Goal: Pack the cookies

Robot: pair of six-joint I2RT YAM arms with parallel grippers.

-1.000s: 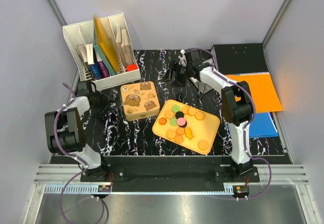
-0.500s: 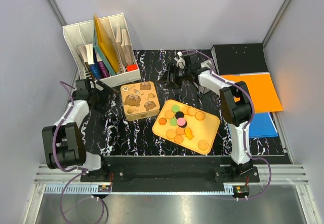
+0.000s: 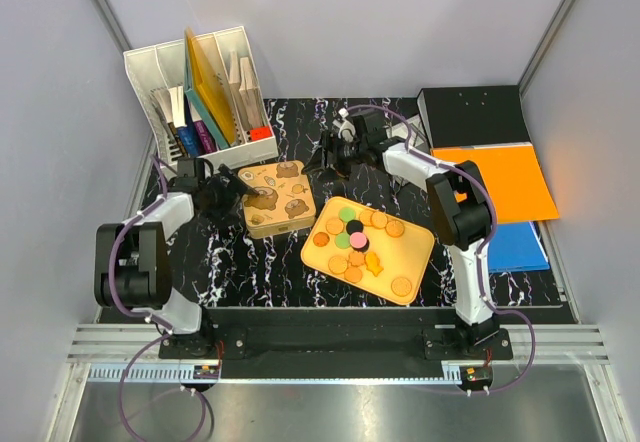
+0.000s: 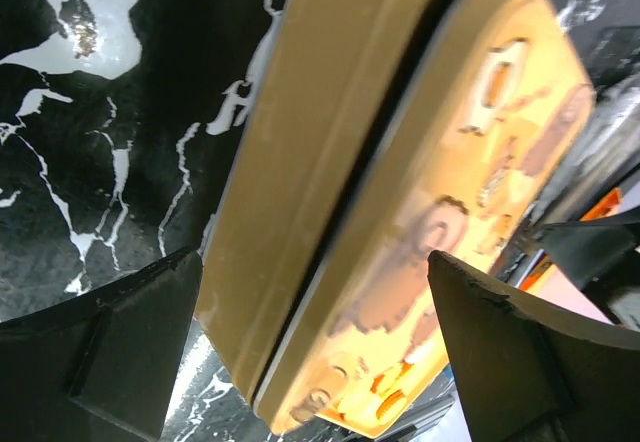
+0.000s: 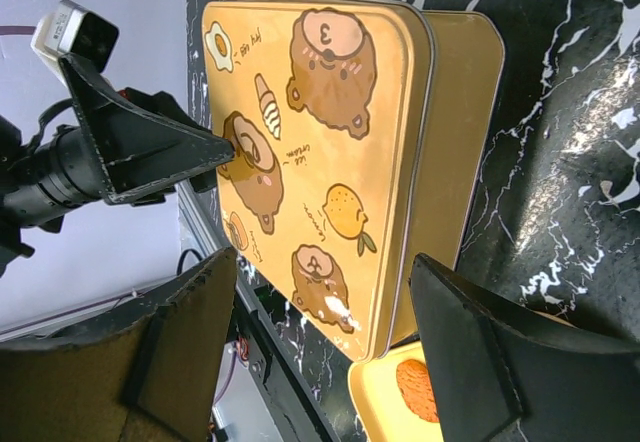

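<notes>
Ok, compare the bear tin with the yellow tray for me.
The bear tin is shut under a printed lid; the yellow tray is open and plain. The tin shows no contents, while the tray carries the cookies. The tin looks squarer and smaller, the tray wider. Both are yellowish, round-cornered and lie flat on the black marbled table.

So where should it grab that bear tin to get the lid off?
The lid, gripped at its left rim, where the open left gripper faces its side. A dark seam separates the shallow lid from the base; I'd keep the grip above it.
</notes>
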